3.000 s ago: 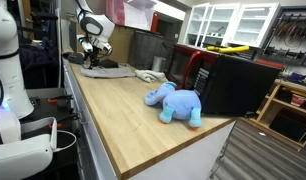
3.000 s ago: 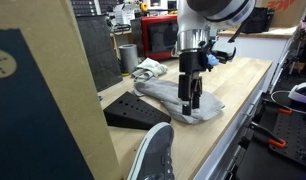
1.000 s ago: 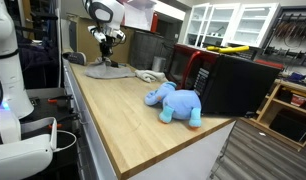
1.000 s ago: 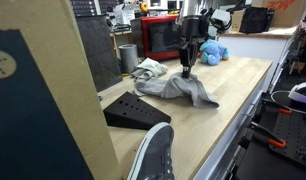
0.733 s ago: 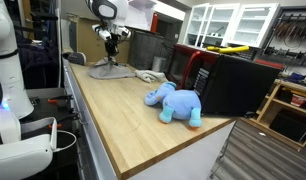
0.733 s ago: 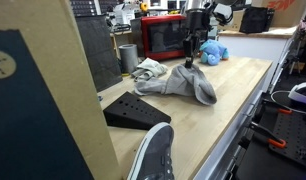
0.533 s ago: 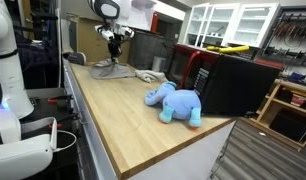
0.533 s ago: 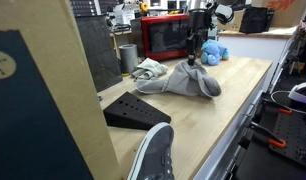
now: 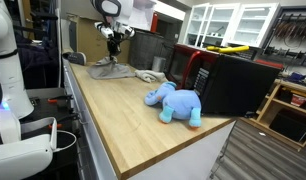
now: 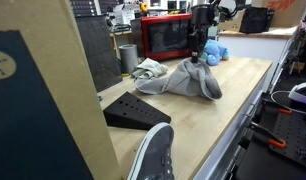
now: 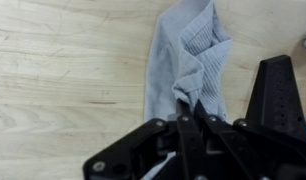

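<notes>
1 grey cloth (image 10: 183, 82) in end effector (image 10: 200, 58) grip, btm on tabletop (image 10: 238, 105)

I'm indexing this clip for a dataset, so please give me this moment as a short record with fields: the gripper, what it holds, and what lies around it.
gripper: gripper shut, pinching the grey cloth from above
held thing: grey cloth, one end raised, the rest draped on the table
surface: wooden table
beside the cloth: black wedge, lying on the table, not touched by the gripper
farther off: blue plush toy, lying on the table, apart from the cloth
</notes>
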`<act>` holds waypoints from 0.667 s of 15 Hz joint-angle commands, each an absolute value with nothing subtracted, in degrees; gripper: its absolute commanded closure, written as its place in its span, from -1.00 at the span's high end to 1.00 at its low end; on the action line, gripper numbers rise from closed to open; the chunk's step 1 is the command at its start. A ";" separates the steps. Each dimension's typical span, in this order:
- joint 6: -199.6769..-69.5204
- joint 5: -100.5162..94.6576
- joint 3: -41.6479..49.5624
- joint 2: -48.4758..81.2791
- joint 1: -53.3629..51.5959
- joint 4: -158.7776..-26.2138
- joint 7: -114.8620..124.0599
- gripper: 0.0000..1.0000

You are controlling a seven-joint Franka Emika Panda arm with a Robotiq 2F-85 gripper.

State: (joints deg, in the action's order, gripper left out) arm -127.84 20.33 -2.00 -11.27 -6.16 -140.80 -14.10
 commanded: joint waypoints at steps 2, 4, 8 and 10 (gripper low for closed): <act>-119.86 25.46 -3.17 -14.76 -8.71 -140.26 -12.54 -0.96; -118.65 27.85 -4.04 -15.51 -10.07 -140.68 -12.63 -0.96; -118.80 29.85 -6.03 -15.71 -12.05 -141.51 -12.91 -0.96; -119.19 29.65 -6.45 -15.18 -12.38 -141.53 -13.23 -0.96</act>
